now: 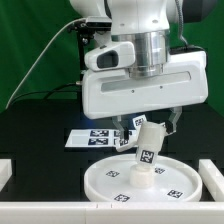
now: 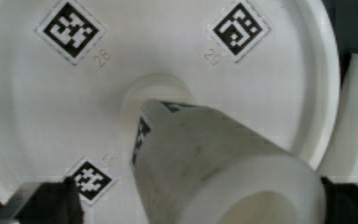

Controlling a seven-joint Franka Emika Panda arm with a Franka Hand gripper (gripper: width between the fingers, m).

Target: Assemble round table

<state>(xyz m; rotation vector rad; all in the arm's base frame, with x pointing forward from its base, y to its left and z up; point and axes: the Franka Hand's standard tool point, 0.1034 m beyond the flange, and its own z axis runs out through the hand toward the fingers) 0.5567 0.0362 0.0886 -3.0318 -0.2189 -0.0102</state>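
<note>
Exterior view first: the white Franka arm hangs over a black table, its two-finger gripper (image 1: 150,124) poised just above the short thick white cylindrical leg (image 1: 147,150). The dark fingertips (image 1: 121,127) stand spread on either side of the leg's upper end, and no contact with it can be made out; the pincer is wide apart and pinches nothing. The leg leans, its top tipped toward the exterior view's right, with a black-and-white square tag on its side. Its lower end meets the middle of the large round rimmed white plastic disc (image 1: 110,183), which lies flat on the table near the front edge and carries several square tags on its face. Behind the disc, partly hidden by the gripper, lies the thin flat white marker board (image 1: 88,137) with its own tags.

Wrist view, looking down: the leg (image 2: 229,165) fills the near part of the picture, blurred, rising from a raised hub at the centre of the disc (image 2: 149,50), where three tags are visible around it.
</note>
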